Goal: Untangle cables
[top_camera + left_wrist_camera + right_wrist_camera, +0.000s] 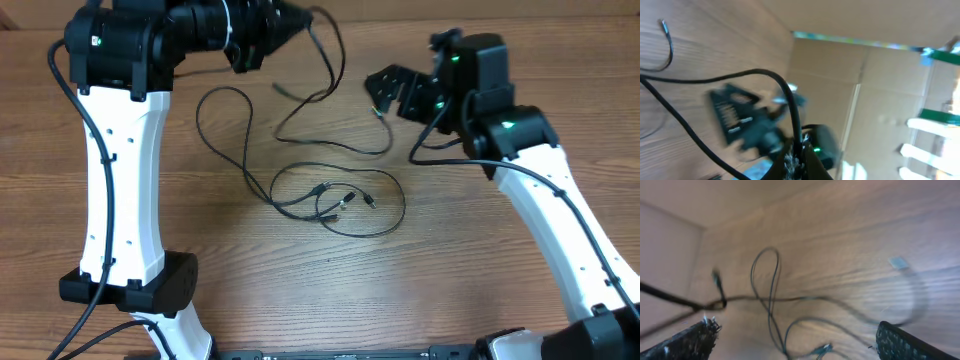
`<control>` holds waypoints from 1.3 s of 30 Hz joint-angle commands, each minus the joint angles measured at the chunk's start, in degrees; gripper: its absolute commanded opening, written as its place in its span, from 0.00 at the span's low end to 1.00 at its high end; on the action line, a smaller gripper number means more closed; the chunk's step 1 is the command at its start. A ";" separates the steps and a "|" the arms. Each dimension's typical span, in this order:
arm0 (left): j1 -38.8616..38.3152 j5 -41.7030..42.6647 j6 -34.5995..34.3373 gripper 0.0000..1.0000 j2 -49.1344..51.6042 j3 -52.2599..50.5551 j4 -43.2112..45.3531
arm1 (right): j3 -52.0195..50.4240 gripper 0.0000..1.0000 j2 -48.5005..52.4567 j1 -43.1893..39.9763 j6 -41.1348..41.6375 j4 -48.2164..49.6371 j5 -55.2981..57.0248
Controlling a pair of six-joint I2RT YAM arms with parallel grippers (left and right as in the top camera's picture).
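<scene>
**Left gripper holds one cable; right gripper is open.**

The left gripper [798, 159] is pinched tight on one black cable [765, 72], at 12 o'clock on the table [480, 260]. The right gripper [382, 92] sits at 2 o'clock with its fingers spread wide and nothing in them. The other cables [330, 166] lie in a loose loop in the middle of the table, with their little plugs [346, 201] crossed inside it. The best pull looks slow and toward 12 o'clock. The right gripper could press the loop down so the plugs slip out and don't knot.
</scene>
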 commanded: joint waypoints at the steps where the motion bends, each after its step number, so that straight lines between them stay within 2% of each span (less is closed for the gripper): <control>1: 0.17 3.04 -9.35 0.04 -1.62 0.96 6.69 | 0.55 1.00 0.57 3.41 -1.99 0.46 -1.86; 6: 0.17 3.43 -19.87 0.04 -2.19 0.98 14.93 | 0.55 1.00 0.57 6.60 -2.05 3.08 -0.81; 12: 0.17 5.18 -28.96 0.04 -3.30 0.98 18.93 | 0.55 1.00 0.57 7.39 -2.10 7.69 0.37; 17: 0.17 5.75 -33.33 0.04 -4.22 0.98 24.81 | 0.55 0.95 0.59 7.37 -3.43 13.53 10.73; 22: 0.33 5.53 -36.48 0.04 -4.50 0.96 26.01 | 0.55 0.90 0.66 7.43 -7.52 16.28 9.42; 28: 0.83 5.57 -39.50 0.04 -4.50 0.96 27.15 | 0.55 0.65 0.66 7.48 -7.93 17.33 9.27; 31: 0.83 5.77 -40.98 0.04 -4.50 0.96 28.81 | 0.55 0.59 0.66 7.48 -7.93 18.14 9.27; 35: 0.83 5.81 -43.54 0.04 -4.50 0.96 30.95 | 0.55 0.58 0.68 7.48 -11.17 18.14 9.29; 39: 0.83 5.79 -43.50 0.04 -4.50 0.96 31.58 | 0.55 0.44 0.68 7.48 -12.66 19.45 9.31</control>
